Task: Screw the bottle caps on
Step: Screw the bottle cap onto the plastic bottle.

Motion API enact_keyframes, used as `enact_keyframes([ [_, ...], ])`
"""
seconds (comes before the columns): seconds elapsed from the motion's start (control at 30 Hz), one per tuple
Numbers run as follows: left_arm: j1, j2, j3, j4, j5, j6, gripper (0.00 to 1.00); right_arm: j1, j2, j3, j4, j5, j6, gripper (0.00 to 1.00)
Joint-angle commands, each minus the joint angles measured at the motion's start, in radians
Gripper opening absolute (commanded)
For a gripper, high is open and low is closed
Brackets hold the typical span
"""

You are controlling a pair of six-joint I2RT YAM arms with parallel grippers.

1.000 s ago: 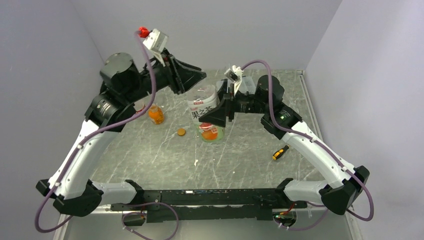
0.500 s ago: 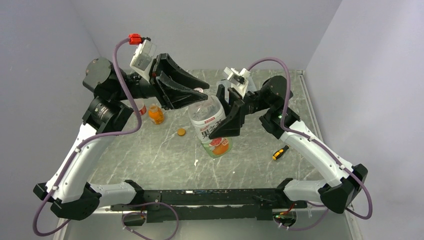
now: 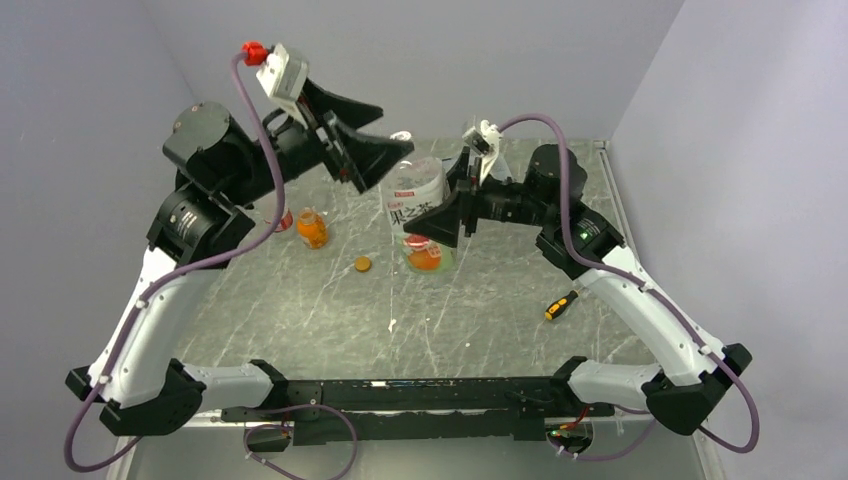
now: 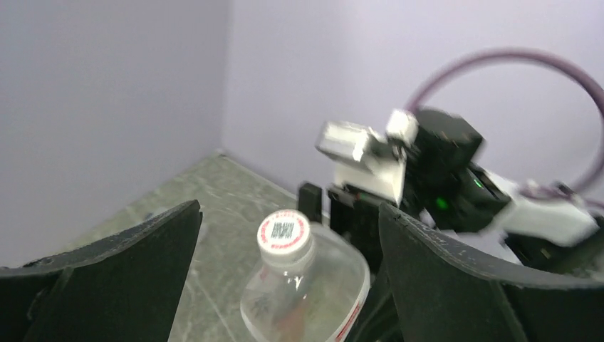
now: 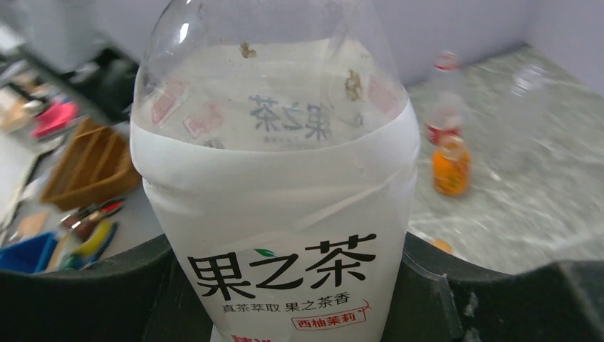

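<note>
Right gripper (image 3: 434,220): jaws clamped on the white-labelled bottle (image 3: 416,203), centre of the top view. Left gripper (image 3: 397,130): jaws apart, flanking the bottle's whitish cap (image 4: 284,231) without contact. Orange cap (image 3: 363,264) lies on desk (image 3: 300,320).

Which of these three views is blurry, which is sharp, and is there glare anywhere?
Top external: sharp and evenly lit, no strong glare. Left wrist: smeared in the background and on the right arm, with the gripper fingers and the white-labelled bottle's cap both fairly sharp. Right wrist: the label is crisp up close, the orange bottle behind is out of focus, and there are small highlights on the clear shoulder.
</note>
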Motion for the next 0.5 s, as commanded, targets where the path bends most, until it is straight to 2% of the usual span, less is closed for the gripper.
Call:
enact_keyframes([
  [0.0,0.001,0.094,0.134,-0.147,-0.317,-0.001,1.00,0.023,0.039,0.036,-0.110,0.352,-0.074,0.00],
  [0.17,0.000,0.189,0.211,-0.253,-0.446,-0.059,0.94,0.075,0.086,0.062,-0.138,0.588,-0.074,0.00],
  [0.33,-0.009,0.236,0.204,-0.298,-0.616,-0.084,0.88,0.135,0.140,0.094,-0.151,0.729,-0.078,0.00],
  [0.47,-0.014,0.245,0.175,-0.297,-0.682,-0.090,0.86,0.166,0.172,0.106,-0.151,0.804,-0.087,0.00],
])
